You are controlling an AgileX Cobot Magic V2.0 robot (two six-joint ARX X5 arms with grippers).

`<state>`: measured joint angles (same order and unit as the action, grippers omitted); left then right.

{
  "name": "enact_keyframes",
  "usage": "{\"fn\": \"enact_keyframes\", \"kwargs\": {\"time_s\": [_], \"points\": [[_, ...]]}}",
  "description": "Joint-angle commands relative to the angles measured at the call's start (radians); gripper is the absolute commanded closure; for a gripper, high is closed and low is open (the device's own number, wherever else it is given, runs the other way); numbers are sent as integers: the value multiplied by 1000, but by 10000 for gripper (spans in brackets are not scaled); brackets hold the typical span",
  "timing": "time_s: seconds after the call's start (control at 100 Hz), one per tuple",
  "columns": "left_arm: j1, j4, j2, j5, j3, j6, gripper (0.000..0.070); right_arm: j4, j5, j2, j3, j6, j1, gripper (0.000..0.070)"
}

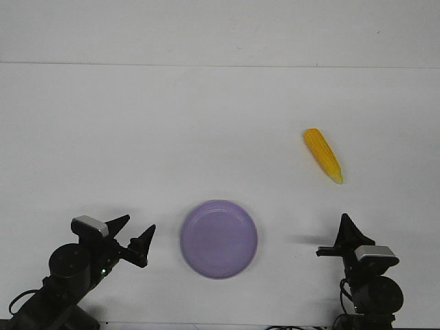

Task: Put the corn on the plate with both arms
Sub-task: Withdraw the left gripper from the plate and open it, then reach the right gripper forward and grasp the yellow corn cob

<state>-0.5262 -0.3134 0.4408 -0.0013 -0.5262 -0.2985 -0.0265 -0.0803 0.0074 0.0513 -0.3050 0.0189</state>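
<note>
Corn (pixel 323 155) lies flat on the white table (pixel 137 137), well apart from the plate (pixel 218 238): beyond it and off to its right, tapered tip pointing back toward the robot side, blunt end away. Nothing touches it.

Front view only. Plate sits between the two arms at the near edge, upright, lavender, nothing in it.

Left gripper (pixel 133 234) is left of the plate, near its rim but not touching; fingers spread apart, holding nothing. Right gripper (pixel 342 237) is right of the plate, nearer than the corn and clear of both; it shows as one pointed black shape from this angle, so whether its fingers are parted or closed can't be told.
</note>
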Motion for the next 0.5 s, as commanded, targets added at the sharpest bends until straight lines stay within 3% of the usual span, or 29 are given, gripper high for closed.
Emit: {"fn": "enact_keyframes", "kwargs": {"time_s": [0.0,0.06,0.1,0.13,0.21,0.25,0.49], "points": [[-4,5,3,-3,-8,-8,197,14,56,31,96,-41,-1,700],[-4,-4,3,-3,-8,-7,197,-16,105,93,188,-29,-1,691],[-4,-6,3,-3,-8,-5,197,-39,110,151,252,1,-1,630],[-4,-5,4,-3,-8,-5,197,-53,109,203,298,26,-1,540],[-4,-2,4,-3,-8,-5,197,-106,101,364,422,72,-1,213],[-4,-2,4,-3,-8,-3,197,-137,93,448,482,86,-1,125],[-4,-5,4,-3,-8,7,197,-296,14,1005,817,251,-1,120]]}}
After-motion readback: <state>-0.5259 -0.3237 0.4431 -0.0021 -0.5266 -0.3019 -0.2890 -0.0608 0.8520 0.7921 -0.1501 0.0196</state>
